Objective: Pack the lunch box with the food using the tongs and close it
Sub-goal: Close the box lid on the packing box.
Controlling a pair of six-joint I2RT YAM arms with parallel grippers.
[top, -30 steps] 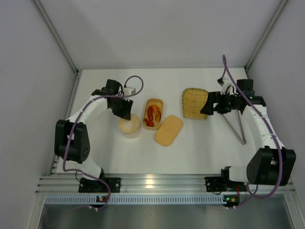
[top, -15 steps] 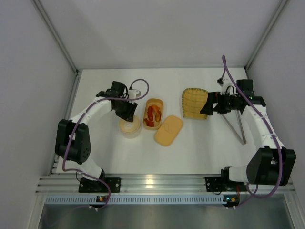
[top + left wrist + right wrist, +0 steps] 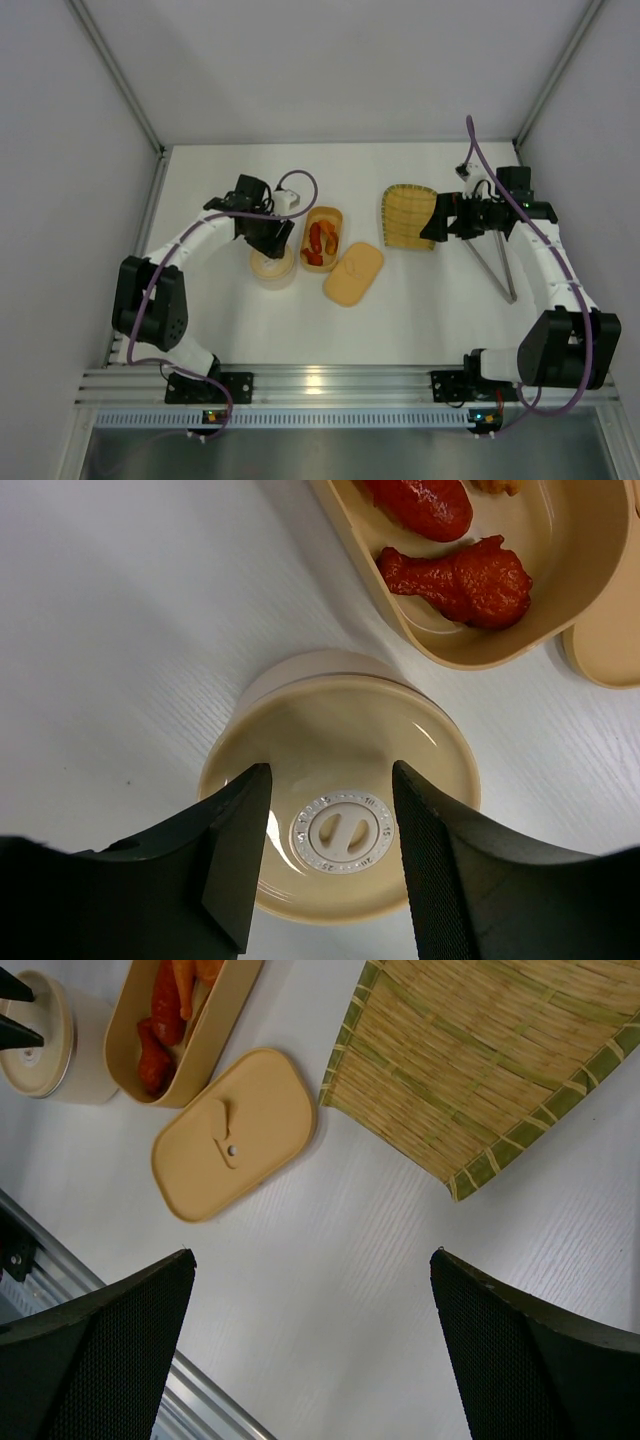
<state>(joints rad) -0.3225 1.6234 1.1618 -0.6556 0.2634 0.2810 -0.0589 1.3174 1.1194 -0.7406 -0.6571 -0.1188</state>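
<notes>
Now the left gripper (image 3: pixel 330 770) has edged toward the lunch box (image 3: pixel 575 570), its jaws parted wider above the lidded tin (image 3: pixel 340 730). The right gripper (image 3: pixel 310 1255) stays spread wide, unmoved.

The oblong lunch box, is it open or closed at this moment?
Open. The flat lid lies beside the lunch box, not on it, and red food pieces show inside.

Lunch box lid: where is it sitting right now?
In the top view the lid lies flat near the middle, off the box, just right of the open lunch box and below-left of the woven tray.
</notes>
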